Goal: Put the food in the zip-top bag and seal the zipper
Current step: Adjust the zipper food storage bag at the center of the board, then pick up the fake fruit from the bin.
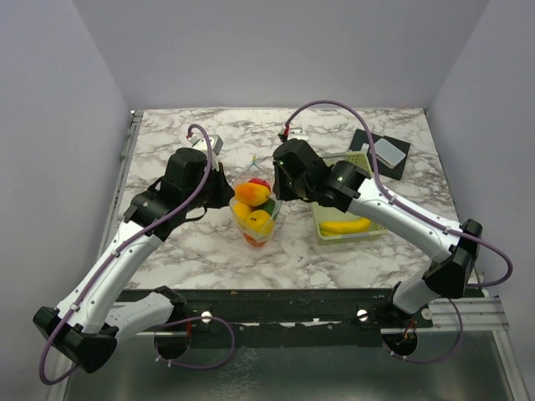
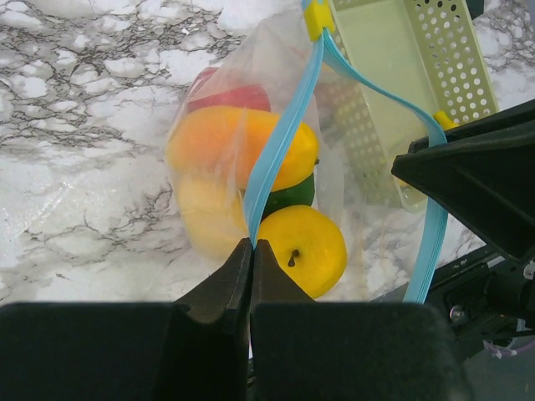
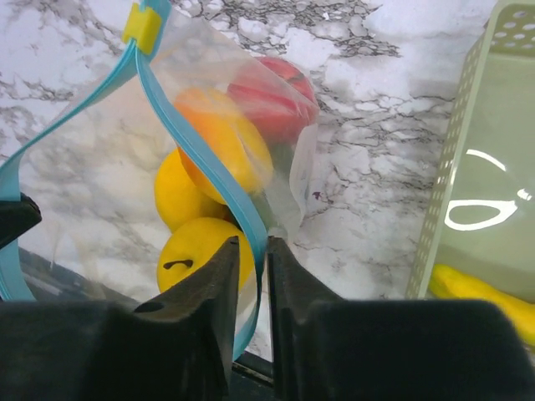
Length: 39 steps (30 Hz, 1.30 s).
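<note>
**The left jaws pinch the open bag's zipper**

The zip-top bag (image 1: 255, 219) stands mid-tabletop (image 1: 184, 242) between the arms. It holds the food (image 2: 303, 244): yellow, orange, red and green pieces. The left jaws are pressed together on one lip of the zipper (image 2: 282, 138). The right jaws are slightly open around the other lip, and the mouth is spread. A banana (image 1: 344, 225) lies in the perforated basket (image 1: 351, 236) beside the bag.

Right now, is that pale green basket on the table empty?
No, the top view shows a yellow banana lying inside the basket.
</note>
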Each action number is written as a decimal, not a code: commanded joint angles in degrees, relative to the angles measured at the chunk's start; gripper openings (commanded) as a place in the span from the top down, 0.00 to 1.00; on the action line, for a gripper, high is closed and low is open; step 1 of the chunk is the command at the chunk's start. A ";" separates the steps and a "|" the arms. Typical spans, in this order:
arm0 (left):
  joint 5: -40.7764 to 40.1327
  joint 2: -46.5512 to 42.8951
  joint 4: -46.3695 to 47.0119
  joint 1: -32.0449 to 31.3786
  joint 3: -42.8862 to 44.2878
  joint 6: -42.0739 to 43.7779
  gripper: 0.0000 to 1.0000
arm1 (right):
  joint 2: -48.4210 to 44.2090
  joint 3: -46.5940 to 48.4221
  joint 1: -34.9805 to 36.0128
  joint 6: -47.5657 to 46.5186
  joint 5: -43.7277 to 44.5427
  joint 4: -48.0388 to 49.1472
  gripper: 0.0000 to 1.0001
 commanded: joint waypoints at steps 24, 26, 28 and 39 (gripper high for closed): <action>-0.45 -0.21 1.50 0.11 0.12 0.33 1.00 | -14.65 -7.54 -1.52 11.04 16.99 -16.77 0.25; -0.44 -0.31 1.56 0.10 0.25 0.37 1.00 | -14.97 -8.83 -2.39 12.50 17.20 -18.11 0.23; -0.44 -0.25 1.50 0.11 0.37 0.40 1.00 | -15.17 -10.64 -3.31 13.46 17.25 -18.92 0.22; -0.36 -0.31 1.48 0.15 0.20 0.78 1.00 | -13.86 -19.42 -13.17 13.95 12.35 -18.18 0.20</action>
